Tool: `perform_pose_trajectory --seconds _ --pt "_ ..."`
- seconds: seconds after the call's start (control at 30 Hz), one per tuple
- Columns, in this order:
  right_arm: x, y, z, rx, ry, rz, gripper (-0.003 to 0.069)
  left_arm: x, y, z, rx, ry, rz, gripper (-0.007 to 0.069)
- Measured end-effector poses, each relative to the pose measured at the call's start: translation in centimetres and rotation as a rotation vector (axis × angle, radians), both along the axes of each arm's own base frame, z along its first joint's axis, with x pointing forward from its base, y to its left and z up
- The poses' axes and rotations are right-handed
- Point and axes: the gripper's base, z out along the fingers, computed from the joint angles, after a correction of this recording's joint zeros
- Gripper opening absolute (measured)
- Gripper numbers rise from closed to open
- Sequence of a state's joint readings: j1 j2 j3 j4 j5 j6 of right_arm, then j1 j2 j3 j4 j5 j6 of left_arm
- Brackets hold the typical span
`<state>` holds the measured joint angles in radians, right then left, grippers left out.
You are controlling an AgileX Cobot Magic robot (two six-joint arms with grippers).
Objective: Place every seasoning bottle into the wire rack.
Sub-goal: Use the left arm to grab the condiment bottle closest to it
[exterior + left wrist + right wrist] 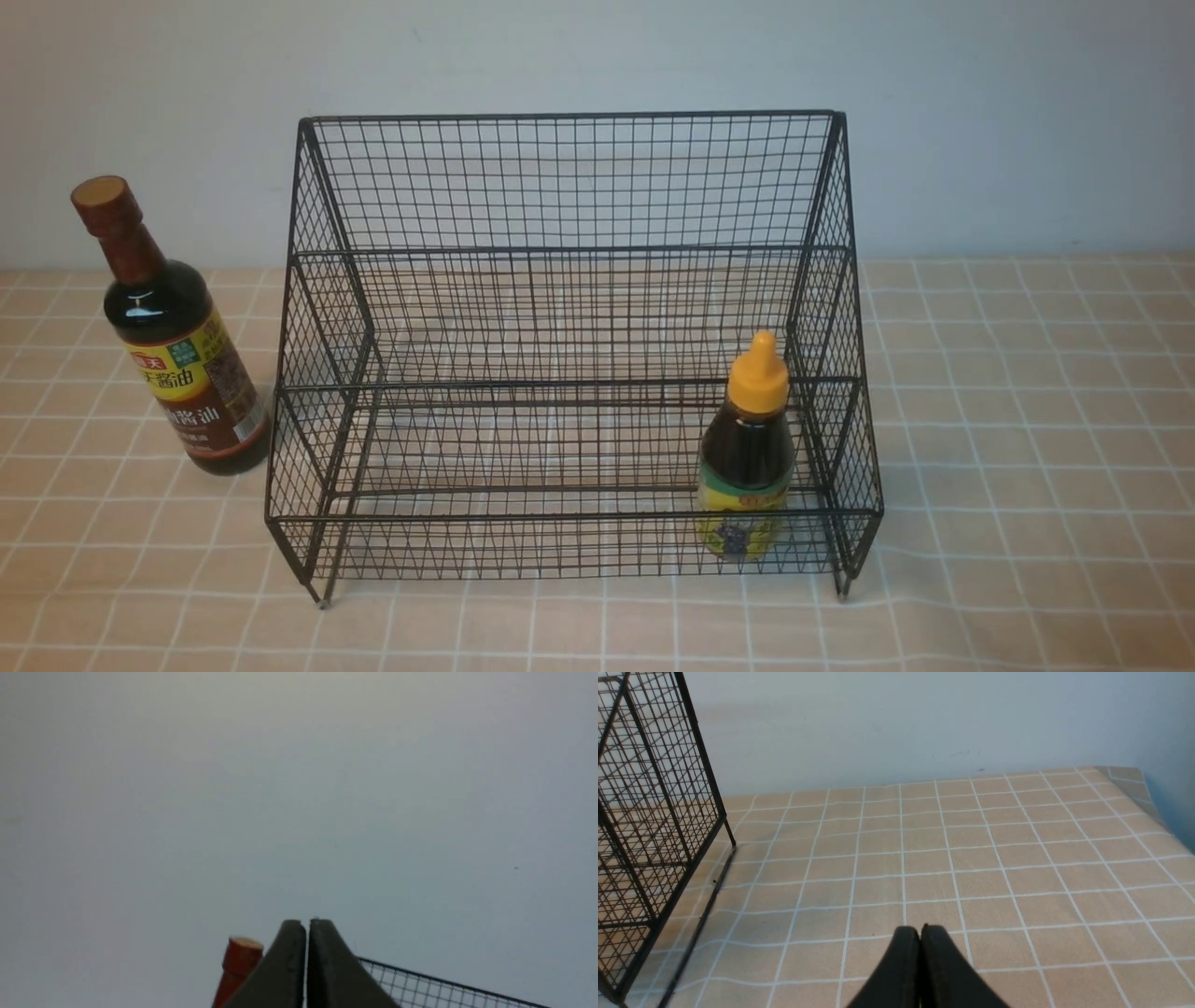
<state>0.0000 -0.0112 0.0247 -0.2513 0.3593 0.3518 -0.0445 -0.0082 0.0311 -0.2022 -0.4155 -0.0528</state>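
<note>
We should part our closed, empty left pincer (306,926) before gripping the tall bottle (182,364) beside the rack (560,250); our right pincer (920,933) is closed too.

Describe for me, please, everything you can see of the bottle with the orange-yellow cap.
The bottle is short, of clear-looking material with dark liquid inside, and has a pointed orange-yellow nozzle cap. Its green and yellow label shows dark fruit, seen partly through mesh. It stands upright, cap up, in the front tier of the black wire rack, near the right end. No end effector touches it.
</note>
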Motion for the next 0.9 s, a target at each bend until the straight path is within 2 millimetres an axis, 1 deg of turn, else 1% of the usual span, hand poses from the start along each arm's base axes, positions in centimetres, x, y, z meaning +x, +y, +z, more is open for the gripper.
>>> perform_pose_trajectory --seconds 0.03,0.13,0.23,0.3,0.33,0.37,0.4,0.43,0.47,0.5,0.57,0.63,0.67,0.7,0.73,0.77,0.83,0.87,0.9 --pt "0.0 0.0 0.0 0.0 0.0 0.0 -0.001 0.2 0.0 0.1 0.035 0.009 0.02 -0.0006" --pt "0.0 0.0 0.0 0.0 0.0 0.0 -0.001 0.7 0.0 0.6 0.061 0.047 0.031 0.0001" --pt "0.0 0.0 0.0 0.0 0.0 0.0 -0.001 2.0 -0.1 2.1 0.079 0.123 0.03 0.0048" --pt "0.0 0.0 0.0 0.0 0.0 0.0 -0.001 3.5 -0.2 3.3 0.092 0.182 0.03 0.0115" --pt "0.0 0.0 0.0 0.0 0.0 0.0 -0.001 4.1 -0.2 3.7 0.095 0.203 0.03 0.0143" --pt "0.0 0.0 0.0 0.0 0.0 0.0 -0.001 5.0 -0.3 4.1 0.099 0.235 0.03 0.0192" --pt "0.0 0.0 0.0 0.0 0.0 0.0 -0.001 5.5 -0.3 4.2 0.101 0.255 0.029 0.0209" --pt "0.0 0.0 0.0 0.0 0.0 0.0 -0.001 6.3 -0.3 4.7 0.104 0.276 0.029 0.0263" --pt "0.0 0.0 0.0 0.0 0.0 0.0 -0.001 7.3 -0.4 4.8 0.11 0.31 0.028 0.0317" --pt "0.0 0.0 0.0 0.0 0.0 0.0 -0.001 7.8 -0.4 5.1 0.114 0.321 0.029 0.0344" --pt "0.0 0.0 0.0 0.0 0.0 0.0 -0.001 9.7 -0.4 5.3 0.129 0.369 0.032 0.0433" --pt "0.0 0.0 0.0 0.0 0.0 0.0 -0.001 11.3 -0.5 5.4 0.135 0.396 0.037 0.0491" --pt "0.0 0.0 0.0 0.0 0.0 0.0 -0.001 11.8 -0.5 5.4 0.138 0.406 0.037 0.0507" --pt "0.0 0.0 0.0 0.0 0.0 0.0 -0.001 13.1 -0.5 5.2 0.141 0.427 0.042 0.0543" --pt "0.0 0.0 0.0 0.0 0.0 0.0 -0.001 13.3 -0.5 5.1 0.141 0.431 0.042 0.0547" --pt "0.0 0.0 0.0 0.0 0.0 0.0 -0.001 14.5 -0.5 5.1 0.143 0.43 0.051 0.0565" --pt "0.0 0.0 0.0 0.0 0.0 0.0 -0.001 15.3 -0.5 5.0 0.145 0.428 0.056 0.0573" --pt "0.0 0.0 0.0 0.0 0.0 0.0 -0.001 16.4 -0.5 4.8 0.15 0.429 0.065 0.0575" --pt "0.0 0.0 0.0 0.0 0.0 0.0 -0.001 17.1 -0.4 4.7 0.157 0.427 0.075 0.0575"
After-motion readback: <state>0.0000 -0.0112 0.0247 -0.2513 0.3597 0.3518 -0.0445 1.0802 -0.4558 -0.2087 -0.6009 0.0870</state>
